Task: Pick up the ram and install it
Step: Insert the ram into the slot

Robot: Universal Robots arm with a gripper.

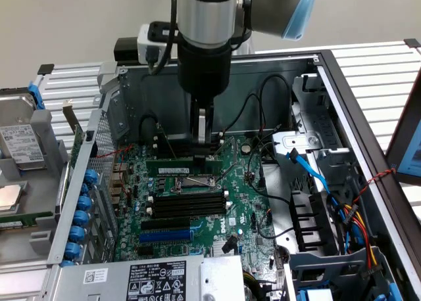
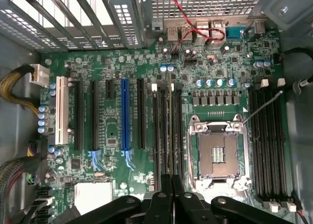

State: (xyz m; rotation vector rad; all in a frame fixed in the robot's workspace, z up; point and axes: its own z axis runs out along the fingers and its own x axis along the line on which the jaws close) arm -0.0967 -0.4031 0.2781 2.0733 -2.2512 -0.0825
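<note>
One ram (image 1: 174, 162): long narrow green board with a white label strip. It stands on edge along the black slot bank beside the processor socket (image 2: 217, 155), inside the case. The wrist view shows it edge-on as a thin line (image 2: 168, 131). Whether its lower edge has entered a slot cannot be told.
Tool (image 1: 204, 143): fingers drawn together on the ram's two flat faces (image 2: 168, 185), toward the stick's end on the exterior view's right. The arm hangs vertically above.
Handling: judged light and rigid, but thin and liable to crack if bent. The surface is smooth, so a firm pinch is needed.
Hold: best on the flat faces near the top edge, clear of the chips and the contact edge. An off-centre grip may let the free end tip and bind in the slot.
Case (image 1: 217, 91): open metal box lying on the tabletop (image 1: 375, 64). It contains the motherboard (image 2: 98, 62), cable bundles (image 1: 348, 215) and a drive cage.
Motherboard contents: bare processor socket, a bank of unfilled black slots (image 2: 266, 145) and one blue slot (image 2: 124, 114).
Outside the case: a hard drive (image 1: 20, 143) at the exterior view's left.
</note>
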